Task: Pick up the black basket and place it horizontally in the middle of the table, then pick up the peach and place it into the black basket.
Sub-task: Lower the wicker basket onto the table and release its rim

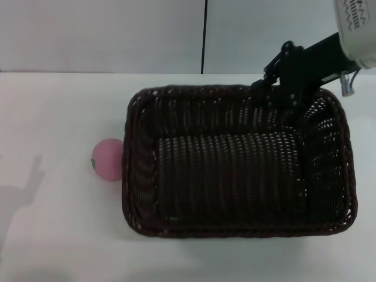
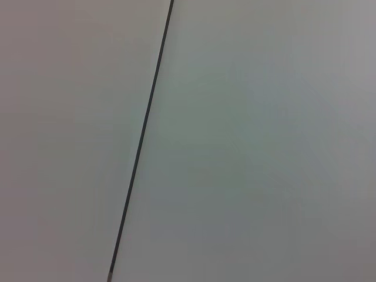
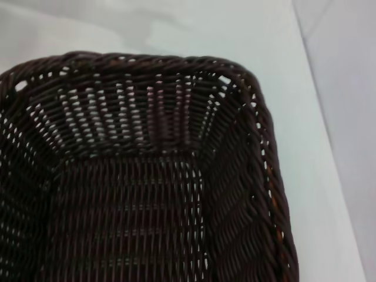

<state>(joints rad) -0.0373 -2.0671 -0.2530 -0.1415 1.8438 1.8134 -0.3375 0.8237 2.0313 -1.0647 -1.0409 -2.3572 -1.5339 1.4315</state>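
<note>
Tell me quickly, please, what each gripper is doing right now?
Left gripper: not in view.
Right gripper: at the far rim of the black basket; open or shut cannot be told.

- Table (image 1: 59, 100): a wide, flat, plain white surface filling the lower three quarters of the head view; its far edge runs straight across, just below the wall.
- Wall (image 1: 100, 35): pale grey and unmarked, rising directly behind the far table edge.
- Seam (image 1: 204, 35): a thin dark vertical line dividing the wall into two panels; it appears as a slanted dark line (image 2: 144, 129) in the left wrist view.
- Light: even and diffuse; a faint grey shadow (image 1: 23, 194) lies on the table near its left edge.
</note>
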